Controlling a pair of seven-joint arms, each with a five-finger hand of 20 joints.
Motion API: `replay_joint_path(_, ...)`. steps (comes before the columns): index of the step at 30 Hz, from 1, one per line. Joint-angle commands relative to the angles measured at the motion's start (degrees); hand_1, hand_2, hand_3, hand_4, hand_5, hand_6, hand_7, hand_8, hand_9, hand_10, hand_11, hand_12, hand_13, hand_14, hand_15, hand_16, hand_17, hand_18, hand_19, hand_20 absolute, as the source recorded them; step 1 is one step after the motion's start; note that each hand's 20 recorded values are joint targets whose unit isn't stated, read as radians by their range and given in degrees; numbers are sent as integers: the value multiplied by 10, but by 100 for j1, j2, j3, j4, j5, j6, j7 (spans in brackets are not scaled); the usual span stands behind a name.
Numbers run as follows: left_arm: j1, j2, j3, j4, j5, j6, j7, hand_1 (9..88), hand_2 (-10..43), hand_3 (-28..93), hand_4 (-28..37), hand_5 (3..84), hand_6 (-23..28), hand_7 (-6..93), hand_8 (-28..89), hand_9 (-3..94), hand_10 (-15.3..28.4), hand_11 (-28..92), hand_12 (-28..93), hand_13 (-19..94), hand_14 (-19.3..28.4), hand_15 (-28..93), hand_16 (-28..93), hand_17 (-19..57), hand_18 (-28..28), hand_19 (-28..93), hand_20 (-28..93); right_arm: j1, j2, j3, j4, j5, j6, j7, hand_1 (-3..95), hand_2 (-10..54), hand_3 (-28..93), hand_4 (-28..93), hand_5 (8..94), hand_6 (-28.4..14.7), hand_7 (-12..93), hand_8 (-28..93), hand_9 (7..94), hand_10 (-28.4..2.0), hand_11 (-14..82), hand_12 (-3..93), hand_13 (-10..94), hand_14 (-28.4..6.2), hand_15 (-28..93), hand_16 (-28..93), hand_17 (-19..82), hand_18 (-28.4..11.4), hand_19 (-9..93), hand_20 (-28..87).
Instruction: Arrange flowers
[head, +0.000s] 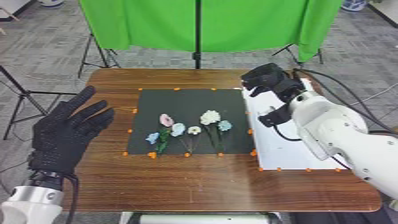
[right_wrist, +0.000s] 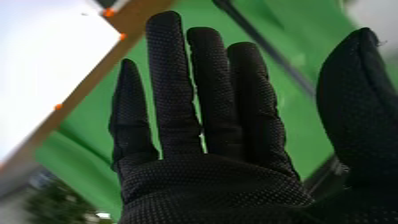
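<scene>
Right hand (head: 266, 79) wide, fingers straight; left hand (head: 64, 132) only partly open; flowers (head: 210, 117) on black mat (head: 182, 101)

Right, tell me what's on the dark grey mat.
On the dark grey mat lie a pink flower, a large white flower, a small white flower and three blue flowers. The brown wooden table directly underneath is covered, so unseen.

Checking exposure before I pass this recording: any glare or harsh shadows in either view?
Right wrist view: the white surface is washed out nearly to pure white, while the right hand is very dark, its glove's mesh still readable. Head view: light looks fairly even, no harsh shadows on the dark mat, and the flowers stand out against it.
</scene>
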Motion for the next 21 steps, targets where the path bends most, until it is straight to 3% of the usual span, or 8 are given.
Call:
replay_joint_path(1, 12, -27, 64, 77, -24, 69, -51, 220, 78, 761, -263, 331, 76, 161, -108, 313, 207, 247, 108, 242, 283, 444, -72, -54, 284, 499, 363, -776, 402, 547, 263, 1137, -278, -721, 287, -64, 784, -283, 547, 15, 170, -138, 588, -124, 170, 135, 512, -135, 410, 118, 105, -205, 577, 115)
replay_joint_path(9, -33, 21, 176, 175, -71, 122, -6, 219, 78, 763, -266, 330, 73, 157, -109, 311, 205, 243, 108, 241, 283, 443, -71, -55, 284, 506, 355, -1559, 554, 1425, 457, 3106, -519, -1299, 273, -55, 782, -283, 506, 18, 166, -140, 528, -128, 144, 130, 460, -149, 376, 118, 89, -209, 549, 144)
replay_joint_path(12, -7, 52, 191, 225, -117, 186, 80, 219, 79, 762, -266, 330, 71, 156, -108, 309, 202, 238, 106, 243, 282, 443, -71, -55, 284, 507, 353, -1788, 507, 1749, 479, 3675, -708, -1551, 269, -53, 784, -283, 489, 21, 164, -139, 512, -127, 131, 128, 448, -154, 352, 116, 85, -209, 540, 147)
replay_joint_path(14, -15, 127, 249, 265, -224, 295, 170, 219, 79, 762, -267, 329, 70, 155, -108, 309, 199, 231, 104, 251, 279, 440, -72, -54, 284, 505, 347, -1976, 464, 1983, 473, 3995, -809, -1611, 267, -53, 787, -283, 483, 23, 163, -139, 504, -123, 118, 127, 440, -154, 336, 117, 82, -209, 530, 148)
replay_joint_path(17, -3, 116, 253, 273, -170, 311, 156, 219, 80, 762, -270, 329, 68, 154, -109, 307, 194, 222, 100, 260, 271, 419, -77, -56, 284, 493, 331, -2131, 446, 2094, 501, 4428, -890, -1780, 265, -51, 787, -283, 478, 25, 164, -139, 500, -120, 109, 128, 434, -155, 322, 120, 69, -216, 525, 151)
replay_joint_path(21, 34, 114, 274, 263, -190, 343, 272, 219, 80, 763, -272, 326, 65, 154, -109, 304, 189, 216, 98, 261, 269, 406, -73, -60, 284, 483, 308, -2327, 397, 2255, 515, 4592, -998, -1785, 262, -48, 788, -283, 476, 27, 165, -140, 499, -116, 104, 131, 425, -156, 307, 129, 60, -219, 524, 154)
